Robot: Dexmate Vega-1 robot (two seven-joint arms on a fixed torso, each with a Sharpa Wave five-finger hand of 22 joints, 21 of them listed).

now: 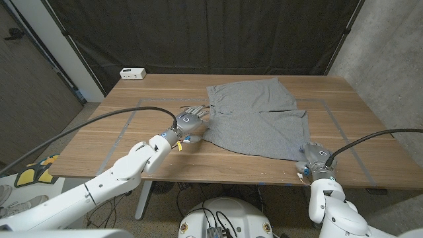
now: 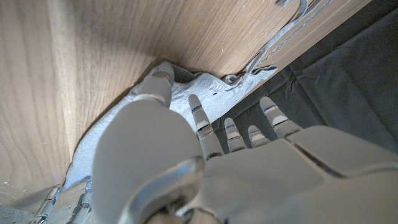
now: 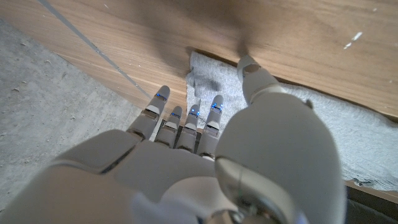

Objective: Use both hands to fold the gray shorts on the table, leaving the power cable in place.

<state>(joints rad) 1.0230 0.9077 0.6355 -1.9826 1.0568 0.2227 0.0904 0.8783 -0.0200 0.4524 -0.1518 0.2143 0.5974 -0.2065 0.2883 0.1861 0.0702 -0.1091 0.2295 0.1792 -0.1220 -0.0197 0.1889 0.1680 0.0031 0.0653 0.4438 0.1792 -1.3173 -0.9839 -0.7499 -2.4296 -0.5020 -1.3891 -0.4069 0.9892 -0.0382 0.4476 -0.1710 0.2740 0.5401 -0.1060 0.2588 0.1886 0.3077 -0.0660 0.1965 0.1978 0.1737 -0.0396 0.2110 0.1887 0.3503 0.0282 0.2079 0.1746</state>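
Not gripping: both near corners of the gray shorts (image 1: 254,119), spread flat mid-worktop (image 1: 132,142).
Left hand (image 1: 190,122): fingers spread on near-left corner, no grasp.
Right hand (image 1: 316,157): same, near-right corner.
Advice: pinch both firmly, lift together.

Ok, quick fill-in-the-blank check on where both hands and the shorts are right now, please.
1. The gray shorts lie spread on the wooden ____.
2. The left hand is at the shorts' ____ edge in the head view.
3. The right hand is at the corner of the shorts nearest the table's ____ edge.
4. A small ____ box sits at the far left corner.

Missing words: table; left; front; white
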